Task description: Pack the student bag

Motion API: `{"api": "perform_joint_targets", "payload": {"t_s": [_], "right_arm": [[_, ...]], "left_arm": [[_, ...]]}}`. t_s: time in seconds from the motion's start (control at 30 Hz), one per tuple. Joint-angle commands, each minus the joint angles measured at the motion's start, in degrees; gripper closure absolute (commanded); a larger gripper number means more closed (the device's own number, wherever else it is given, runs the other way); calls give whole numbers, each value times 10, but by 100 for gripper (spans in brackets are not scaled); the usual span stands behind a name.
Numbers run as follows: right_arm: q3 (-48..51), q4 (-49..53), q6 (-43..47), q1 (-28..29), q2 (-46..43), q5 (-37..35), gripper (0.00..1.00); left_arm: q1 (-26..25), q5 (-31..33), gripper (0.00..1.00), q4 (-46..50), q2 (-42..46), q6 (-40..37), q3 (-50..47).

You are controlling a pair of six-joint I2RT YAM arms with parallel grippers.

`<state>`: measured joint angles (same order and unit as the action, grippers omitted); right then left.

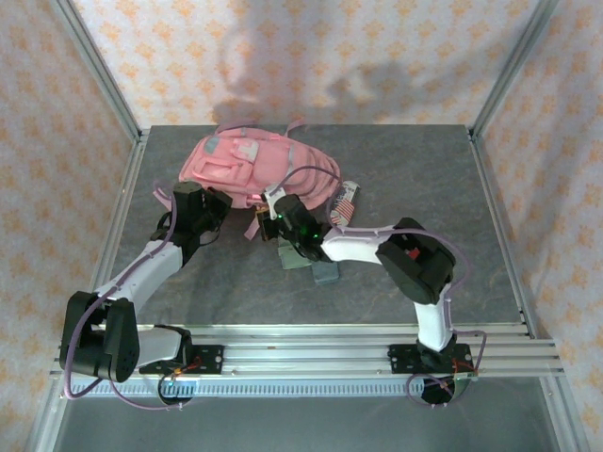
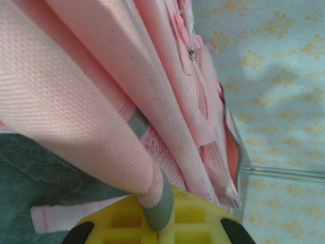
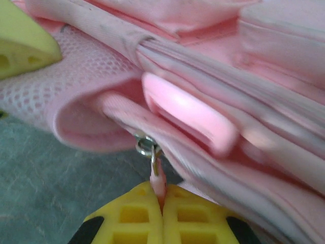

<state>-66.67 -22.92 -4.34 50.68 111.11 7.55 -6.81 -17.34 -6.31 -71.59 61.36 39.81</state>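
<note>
Floral walls round a grey tabletop point(image 1: 424, 179). Lying toward the far edge, a little left of centre: the bag point(image 1: 250, 165), pink, flat with the pockets facing up. Reaching in at its near side, both arms, one toward each end of that side.

Clenched on the bag's rim: left gripper point(image 2: 158, 229), yellow fingers point(image 2: 203, 223) shut over the grey trim point(image 2: 161, 201), pink fabric bunched above. Reads as an anchor hold, pinning that side against sliding or turning during the other arm's pull.

Squeezed shut too: right gripper point(image 3: 161, 218), grasping the zip pull point(image 3: 157, 179), a little pink tab hanging off a metal ring point(image 3: 144, 146). Nipped right at the fingertips, with the zip track running off to the right. Grabbed there, most likely, to drag the slider along and open the compartment.

Zip apparently closed at this point, so packing not yet begun. Waiting outside: a flag-striped pack point(image 1: 345, 202) touching the bag's right end, and a few grey-green items point(image 1: 316, 266) just nearer, under the right forearm, toward the middle of the tabletop. Left close by, presumably, for a short carry after opening.

Next move calling for a steady pull along the track, not upward. Risks: thin tab slipping out of the grip, or the whole bag dragging on a weak left hold.
</note>
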Motion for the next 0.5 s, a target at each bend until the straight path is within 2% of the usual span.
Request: {"api": "perform_joint_targets", "payload": {"t_s": [0.0, 0.27, 0.47], "right_arm": [[27, 71, -23, -16, -44, -1, 100], [81, 163, -47, -76, -99, 18, 100], [118, 214, -38, -122, -141, -20, 100]], "left_arm": [[1, 50, 100, -15, 15, -55, 20], [6, 99, 100, -10, 5, -109, -4], [19, 103, 100, -13, -24, -144, 13]]}}
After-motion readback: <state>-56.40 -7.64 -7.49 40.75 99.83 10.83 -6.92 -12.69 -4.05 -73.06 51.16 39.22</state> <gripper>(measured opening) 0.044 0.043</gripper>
